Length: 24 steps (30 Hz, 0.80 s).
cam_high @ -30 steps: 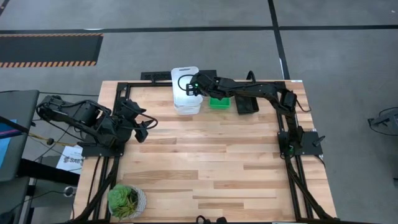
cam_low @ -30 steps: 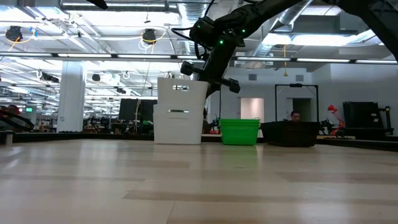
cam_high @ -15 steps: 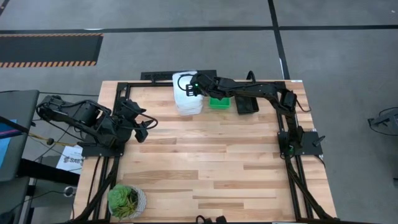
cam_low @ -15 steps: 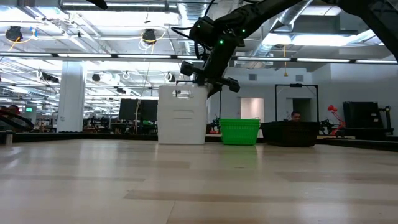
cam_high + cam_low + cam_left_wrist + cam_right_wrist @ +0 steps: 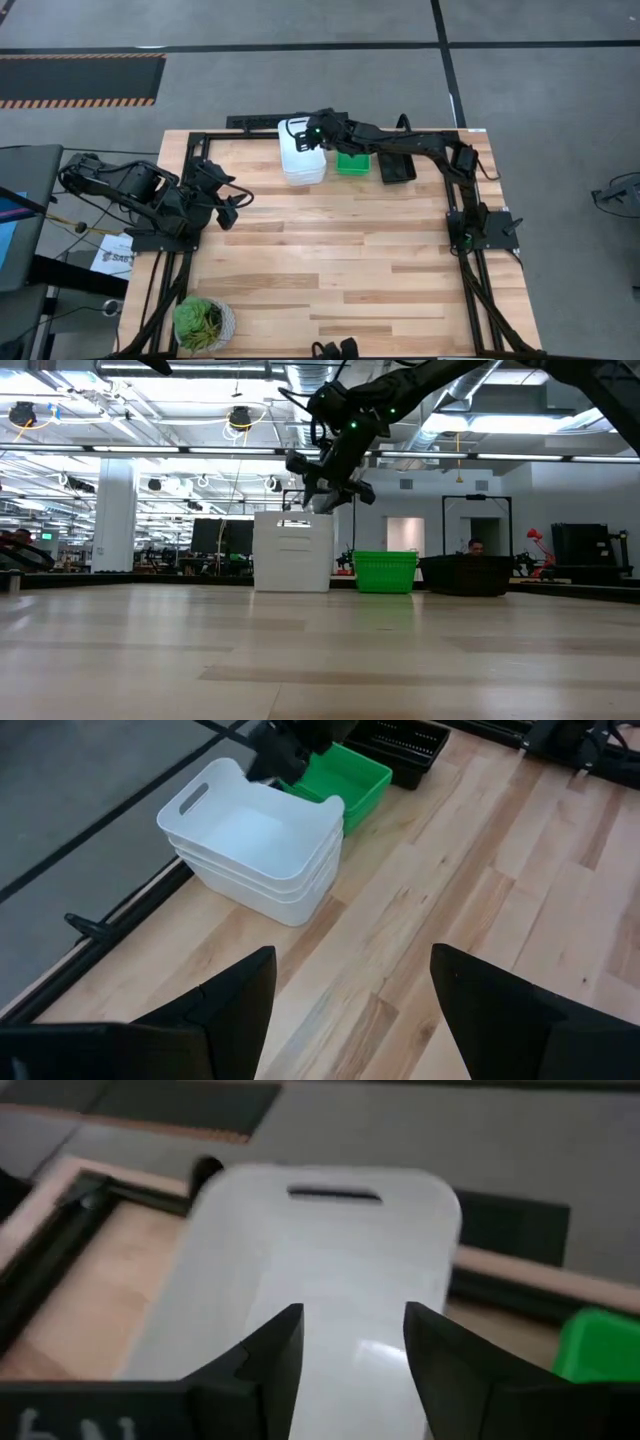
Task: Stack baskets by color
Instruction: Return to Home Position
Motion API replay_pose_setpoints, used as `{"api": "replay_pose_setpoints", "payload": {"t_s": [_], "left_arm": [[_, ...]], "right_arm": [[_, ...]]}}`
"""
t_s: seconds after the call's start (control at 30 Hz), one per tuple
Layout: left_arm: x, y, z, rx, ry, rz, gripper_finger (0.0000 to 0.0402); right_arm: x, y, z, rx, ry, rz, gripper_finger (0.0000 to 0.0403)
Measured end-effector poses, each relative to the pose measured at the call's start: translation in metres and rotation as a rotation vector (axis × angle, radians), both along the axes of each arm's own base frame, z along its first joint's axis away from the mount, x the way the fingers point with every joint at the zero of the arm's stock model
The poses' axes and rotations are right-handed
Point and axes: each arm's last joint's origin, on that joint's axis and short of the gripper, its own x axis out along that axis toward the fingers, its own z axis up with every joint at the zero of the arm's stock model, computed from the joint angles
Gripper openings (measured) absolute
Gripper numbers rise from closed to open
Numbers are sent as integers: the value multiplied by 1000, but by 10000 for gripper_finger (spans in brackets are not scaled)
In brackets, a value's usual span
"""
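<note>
Right hand (image 5: 348, 1330) hovers just above the white stack (image 5: 260, 840) at the counter's (image 5: 340, 250) far edge, fingers spread, gripping nothing. Just beside the stack sit green baskets (image 5: 350, 780), then black baskets (image 5: 400, 740). Left hand (image 5: 350, 990) waits, spread, at the left side

Table (image 5: 330, 250) centre and whole near half: open wood, free passage left to right. Far edge blocked by white stack (image 5: 300, 168), green stack (image 5: 352, 165), black stack (image 5: 397, 168) in tight row, slim gaps only. Right arm (image 5: 400, 148) stretches over green and black stacks; right gripper (image 5: 303, 137) just above white stack, closing overhead approach there. Left arm (image 5: 150, 195) folded at left edge, left gripper (image 5: 232, 205) over left margin. Plant (image 5: 203, 323) holds near left corner.
</note>
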Motion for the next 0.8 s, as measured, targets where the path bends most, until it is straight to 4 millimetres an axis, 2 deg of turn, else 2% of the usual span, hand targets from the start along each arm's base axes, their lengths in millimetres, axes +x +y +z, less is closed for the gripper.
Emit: {"api": "replay_pose_setpoints", "payload": {"t_s": [0.13,0.23,0.5,0.57,0.7,0.8], "left_arm": [[0,0,0,-10,1,-3,256],[0,0,0,-11,0,-2,256],[0,0,0,4,-6,10,256],[0,0,0,4,-6,10,256],[0,0,0,5,-6,10,256],[0,1,0,18,-8,15,256]], "right_arm": [[2,-5,9,-39,-63,24,195],[5,-3,4,-29,-62,45,190],[23,14,-49,23,88,82,172],[25,14,-58,17,112,61,169],[25,15,-56,-5,124,70,164],[23,15,-38,-35,81,81,163]]}}
